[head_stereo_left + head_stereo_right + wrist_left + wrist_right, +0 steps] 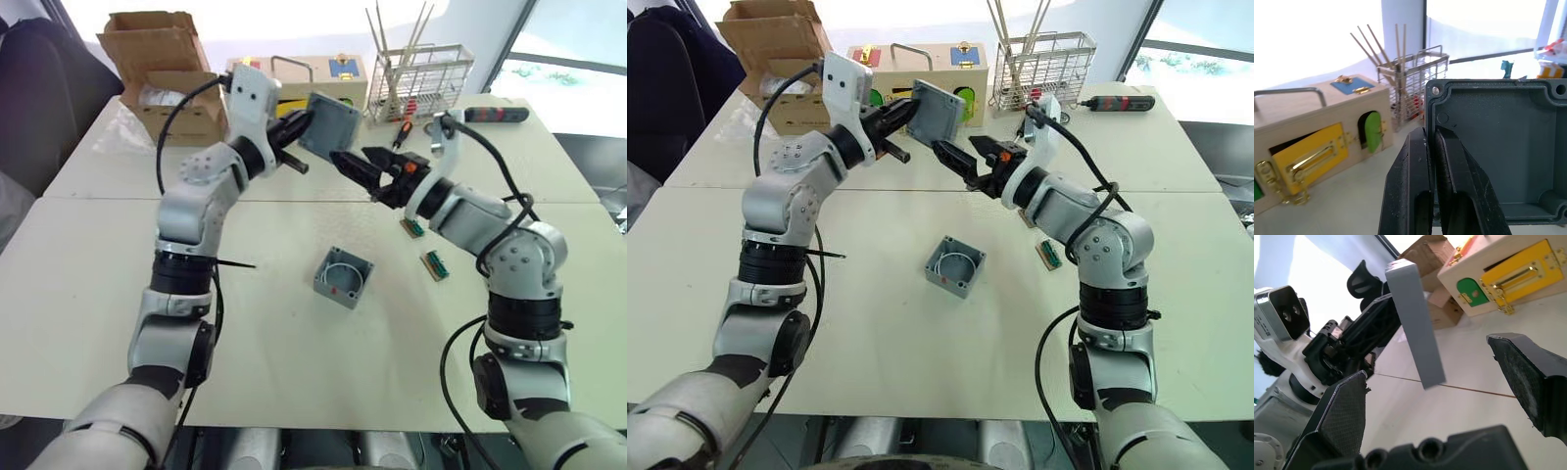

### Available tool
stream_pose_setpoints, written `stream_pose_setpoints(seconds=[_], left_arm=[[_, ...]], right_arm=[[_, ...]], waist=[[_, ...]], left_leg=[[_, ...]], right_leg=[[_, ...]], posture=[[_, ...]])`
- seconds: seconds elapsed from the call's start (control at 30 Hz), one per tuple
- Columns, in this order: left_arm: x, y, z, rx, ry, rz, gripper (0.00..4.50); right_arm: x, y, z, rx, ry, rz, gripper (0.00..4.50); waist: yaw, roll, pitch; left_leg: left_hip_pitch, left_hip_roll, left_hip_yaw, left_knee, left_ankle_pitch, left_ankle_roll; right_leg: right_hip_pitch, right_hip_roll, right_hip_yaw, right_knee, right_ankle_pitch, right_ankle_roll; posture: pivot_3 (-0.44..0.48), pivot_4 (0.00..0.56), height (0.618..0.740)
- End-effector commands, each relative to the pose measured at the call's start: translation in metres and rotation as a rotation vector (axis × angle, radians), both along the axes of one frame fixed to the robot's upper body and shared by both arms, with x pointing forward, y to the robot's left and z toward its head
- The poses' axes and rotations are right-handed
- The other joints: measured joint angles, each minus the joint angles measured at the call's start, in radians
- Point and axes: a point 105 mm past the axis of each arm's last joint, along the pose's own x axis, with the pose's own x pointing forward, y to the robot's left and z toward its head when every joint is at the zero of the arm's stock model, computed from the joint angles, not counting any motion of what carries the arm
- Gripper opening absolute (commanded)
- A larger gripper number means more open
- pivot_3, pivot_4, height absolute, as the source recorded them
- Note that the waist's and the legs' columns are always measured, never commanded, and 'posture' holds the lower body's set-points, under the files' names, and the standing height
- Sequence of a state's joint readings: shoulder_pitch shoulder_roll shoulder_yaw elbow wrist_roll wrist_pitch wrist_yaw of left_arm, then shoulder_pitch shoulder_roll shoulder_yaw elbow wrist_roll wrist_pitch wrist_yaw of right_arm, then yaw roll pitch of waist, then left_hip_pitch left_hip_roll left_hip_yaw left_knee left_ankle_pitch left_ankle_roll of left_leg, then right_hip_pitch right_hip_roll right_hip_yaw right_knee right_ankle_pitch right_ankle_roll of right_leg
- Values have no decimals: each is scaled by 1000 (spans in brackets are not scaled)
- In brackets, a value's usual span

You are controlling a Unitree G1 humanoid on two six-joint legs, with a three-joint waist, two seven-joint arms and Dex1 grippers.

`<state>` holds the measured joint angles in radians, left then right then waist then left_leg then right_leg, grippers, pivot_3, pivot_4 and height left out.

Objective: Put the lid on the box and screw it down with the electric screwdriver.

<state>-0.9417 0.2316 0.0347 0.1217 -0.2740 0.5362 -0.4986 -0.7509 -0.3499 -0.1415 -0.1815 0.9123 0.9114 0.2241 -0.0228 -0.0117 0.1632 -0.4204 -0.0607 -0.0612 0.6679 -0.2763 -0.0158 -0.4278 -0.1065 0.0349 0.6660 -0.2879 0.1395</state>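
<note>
My left gripper (302, 131) is raised above the table and shut on one edge of the grey lid (329, 124), which it holds tilted on edge in the air. In the left wrist view the black fingers (1449, 166) pinch the lid's (1498, 156) rim, hollow side showing. My right gripper (359, 164) is open just right of the lid, with its fingers pointing at it and not touching it. The right wrist view shows the lid (1415, 323) between the wide-open fingers (1344, 411). The grey box (343, 276) sits open side up on the table below. At the far right lies the electric screwdriver (496, 115).
A wooden box with coloured doors (338, 73) and a cardboard carton (157, 64) stand at the back. A wire basket with sticks (421, 73) is at the back right, with a red-and-black hand screwdriver (402, 132) in front of it. Two small green parts (434, 264) lie right of the box.
</note>
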Motion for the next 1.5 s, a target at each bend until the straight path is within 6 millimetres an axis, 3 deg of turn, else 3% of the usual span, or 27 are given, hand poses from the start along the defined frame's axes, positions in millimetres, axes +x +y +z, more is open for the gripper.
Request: stream_pose_setpoints(seconds=[0.03, 0.23, 0.27, 0.47, 0.6, 0.9, 1.0, 1.17, 1.3, 1.5], left_arm=[[-11, -3, 16, -24, -66, -42, 25], [-14, -7, 14, -28, -57, -72, 25], [-14, -7, 14, -28, -56, -74, 0], [-15, -9, 15, -47, -46, -86, 0], [-16, -8, 17, -61, -44, -93, 0], [-18, -1, 16, -96, -19, -111, 0], [-21, 9, 20, -208, 41, -182, 1031], [-18, 43, 22, -355, 197, -218, 3479], [-21, 74, 18, -331, 156, -143, 3479], [-33, 71, -16, -205, 265, -265, 3479]], right_arm=[[-3, -5, 19, 52, -56, 0, 4500], [-3, -8, 24, 114, -56, -5, 4500], [-3, -7, 24, 120, -56, -2, 3974], [-8, -4, 17, 94, -55, 16, 2069], [-10, -2, 12, 73, -46, 33, 167], [-10, 0, 9, 29, -70, 24, 158], [-11, 0, 12, 21, -108, 15, 158], [-14, -12, 18, -150, -318, -95, 158], [-27, -26, 16, -456, -620, -171, 158], [-57, -38, -9, -934, -1193, -188, 158]], waist=[[-1, 0, 0], [0, 0, 0], [0, 0, 0], [0, 0, 0], [0, 0, 0], [0, 0, 0], [-1, 0, 0], [-4, 0, 0], [-8, 0, 0], [-10, 0, 0]], left_leg=[[0, 0, 0, 0, 0, 0], [0, 0, 0, 0, 0, 0], [0, 0, 0, 0, 0, 0], [0, 0, 0, 0, 0, 0], [0, 0, 0, 0, 0, 0], [0, 0, 0, 0, 0, 0], [0, 0, 0, 0, 0, 0], [0, 0, 0, 0, 0, 0], [0, 0, 0, -1, 0, 0], [1, -1, 0, 0, 0, 0]], right_leg=[[0, 0, 0, 0, 0, 0], [0, 0, 0, 0, 0, 0], [0, 0, 0, 0, 0, 0], [0, 0, 0, 0, 0, 0], [0, 0, 0, 0, 0, 0], [0, 0, 0, 0, 0, 0], [0, 0, 0, 0, 0, 0], [-1, 0, 0, 0, 0, 0], [-1, 0, 0, 0, 0, 0], [0, 0, 0, 0, 0, 0]], posture=[[0, 150, 730], [0, 150, 730], [0, 150, 730], [0, 150, 730], [0, 150, 730], [0, 150, 730], [0, 150, 730], [0, 150, 730], [0, 150, 730], [0, 150, 730]])
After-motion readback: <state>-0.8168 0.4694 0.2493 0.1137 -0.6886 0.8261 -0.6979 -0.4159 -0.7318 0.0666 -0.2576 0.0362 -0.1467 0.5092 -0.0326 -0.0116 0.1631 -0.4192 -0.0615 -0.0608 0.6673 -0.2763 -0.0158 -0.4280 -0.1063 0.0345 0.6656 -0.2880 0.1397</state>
